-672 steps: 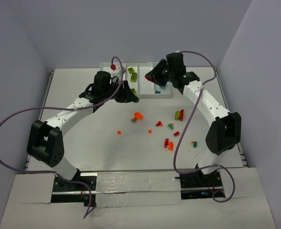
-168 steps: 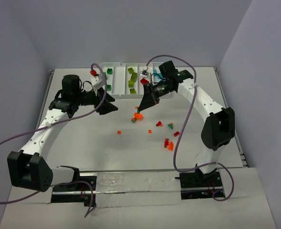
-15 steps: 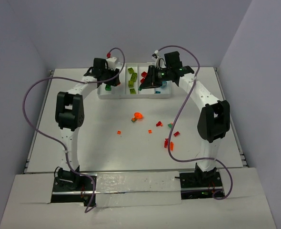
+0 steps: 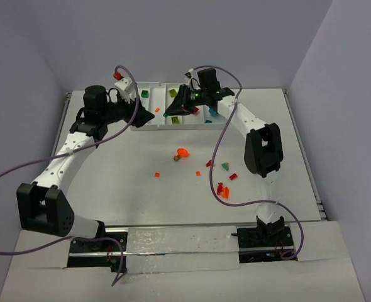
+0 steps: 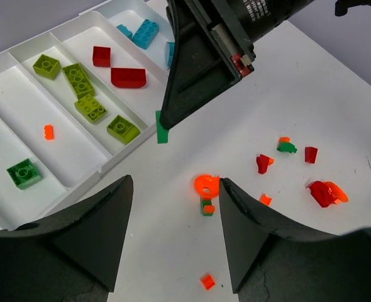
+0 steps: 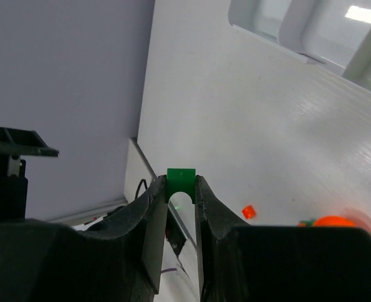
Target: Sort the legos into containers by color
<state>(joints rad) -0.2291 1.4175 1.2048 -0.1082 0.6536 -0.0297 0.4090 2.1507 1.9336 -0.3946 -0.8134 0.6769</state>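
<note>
Two robot arms reach toward a white tray (image 4: pixel 204 125) of five long compartments at the far side of a white counter (image 4: pixel 110 189). The right hand (image 4: pixel 168 113) is clenched on a small green brick (image 5: pixel 162 128), pinched at its fingertips. The brick hangs just outside the tray's near rim, opposite the compartment of lime bricks (image 5: pixel 85 94). The green pieces already sorted (image 5: pixel 23 173) lie two compartments over, toward the robot's left, past a channel holding a tiny orange bit (image 5: pixel 48 131). The compartments run lengthwise away from the arm bases, so the coming move looks like a sideways shift leftward and then forward over the rim. The left hand (image 5: pixel 173 189) is released and empty. It hovers nearer that green compartment, by the tray's left part. From above, the right hand covers the tray's middle and the brick shows as a small green bit at its fingertips. The right wrist view shows the held brick, the counter and a glared tray corner, and the left wrist view cuts off the green compartment's far end.
</note>
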